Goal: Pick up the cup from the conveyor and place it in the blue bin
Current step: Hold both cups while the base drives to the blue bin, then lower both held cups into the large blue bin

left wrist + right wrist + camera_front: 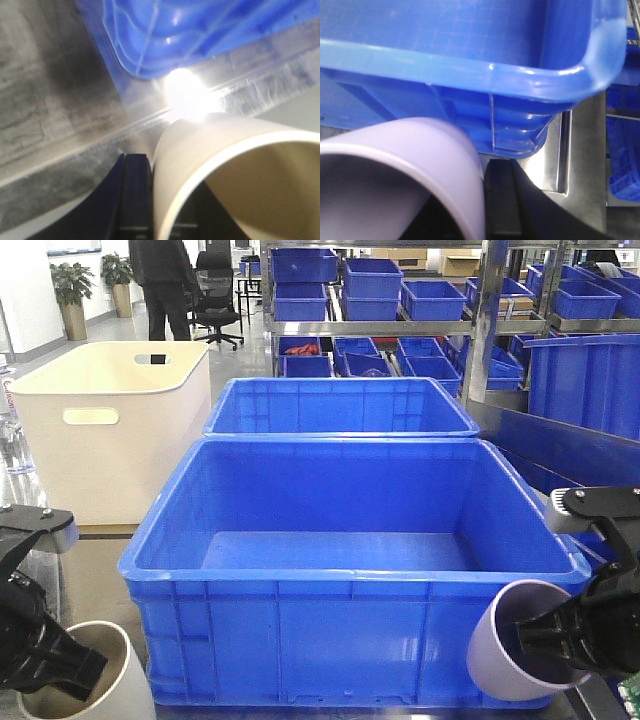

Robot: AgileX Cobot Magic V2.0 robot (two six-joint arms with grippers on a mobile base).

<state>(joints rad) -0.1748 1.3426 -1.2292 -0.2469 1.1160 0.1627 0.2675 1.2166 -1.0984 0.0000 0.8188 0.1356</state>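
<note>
Deep blue bin (340, 630), empty; cream cup (125, 680) and lavender cup (495, 640) tilted just outside its front corners.

A cream tub (120, 440) stood at left; behind it, metal shelves (370, 327) held blue crates (372, 280) beside an office chair (218, 300).

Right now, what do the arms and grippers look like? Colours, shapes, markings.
Left gripper and right gripper: matte black, angular bodies, flat black fingers. Left wrist link silver-grey with bolts; right wrist link pale grey, rounded. No markings or cables visible.
</note>
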